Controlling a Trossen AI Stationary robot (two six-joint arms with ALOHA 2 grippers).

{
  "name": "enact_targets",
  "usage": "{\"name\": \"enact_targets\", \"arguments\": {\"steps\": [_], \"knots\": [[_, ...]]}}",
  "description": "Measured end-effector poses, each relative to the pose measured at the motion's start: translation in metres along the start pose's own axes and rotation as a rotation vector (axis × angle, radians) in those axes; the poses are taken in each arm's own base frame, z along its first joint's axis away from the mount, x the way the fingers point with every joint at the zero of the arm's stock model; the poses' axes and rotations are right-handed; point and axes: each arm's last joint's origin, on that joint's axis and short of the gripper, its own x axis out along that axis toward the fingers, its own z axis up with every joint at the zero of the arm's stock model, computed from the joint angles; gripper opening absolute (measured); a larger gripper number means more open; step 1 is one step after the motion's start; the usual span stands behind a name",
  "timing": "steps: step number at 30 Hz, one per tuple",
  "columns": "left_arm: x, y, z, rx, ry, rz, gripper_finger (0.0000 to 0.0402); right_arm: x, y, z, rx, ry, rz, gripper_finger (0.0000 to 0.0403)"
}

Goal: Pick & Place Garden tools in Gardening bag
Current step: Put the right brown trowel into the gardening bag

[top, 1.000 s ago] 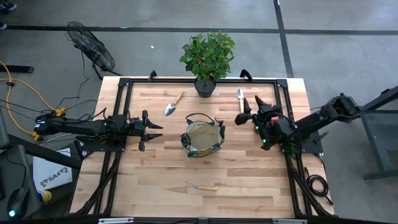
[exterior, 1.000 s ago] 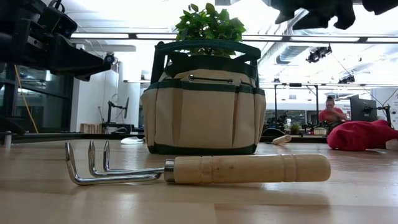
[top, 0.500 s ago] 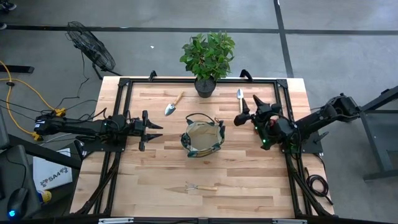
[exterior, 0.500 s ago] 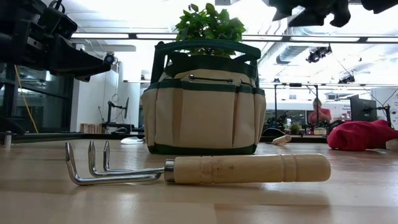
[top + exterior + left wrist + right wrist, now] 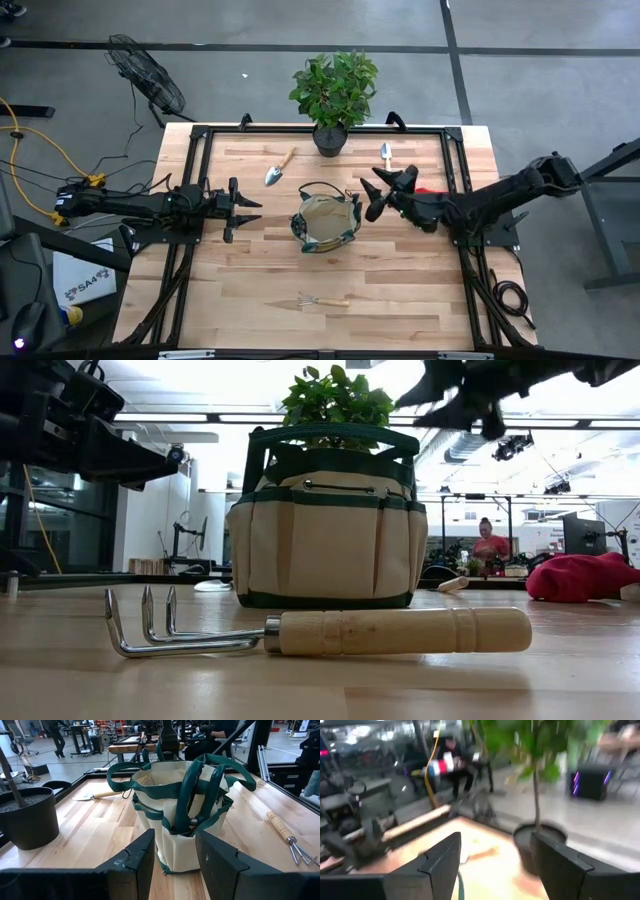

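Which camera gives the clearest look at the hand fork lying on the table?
The low view: the hand fork lies side-on in front of the gardening bag, tines and wooden handle fully visible. The high view shows it small near the table's front edge. The left wrist view catches only part of it. The right wrist view doesn't show it.

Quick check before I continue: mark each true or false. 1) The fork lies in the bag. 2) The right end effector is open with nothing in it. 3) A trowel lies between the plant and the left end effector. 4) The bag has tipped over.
1) False: the fork lies on the table, apart from the bag.
2) True: the right end effector is open and holds nothing.
3) True: a trowel lies between the plant and the left end effector.
4) False: the bag stands upright.
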Motion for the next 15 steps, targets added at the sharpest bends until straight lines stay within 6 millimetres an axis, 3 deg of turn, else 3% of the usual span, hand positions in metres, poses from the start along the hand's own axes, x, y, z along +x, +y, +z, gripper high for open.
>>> {"name": "enact_targets", "arguments": {"steps": [15], "knots": [[0.0, 0.0, 0.0, 0.003, 0.0, 0.01, 0.0138, 0.015, -0.058, 0.014, 0.178, 0.216, -0.037, 0.0186]]}}
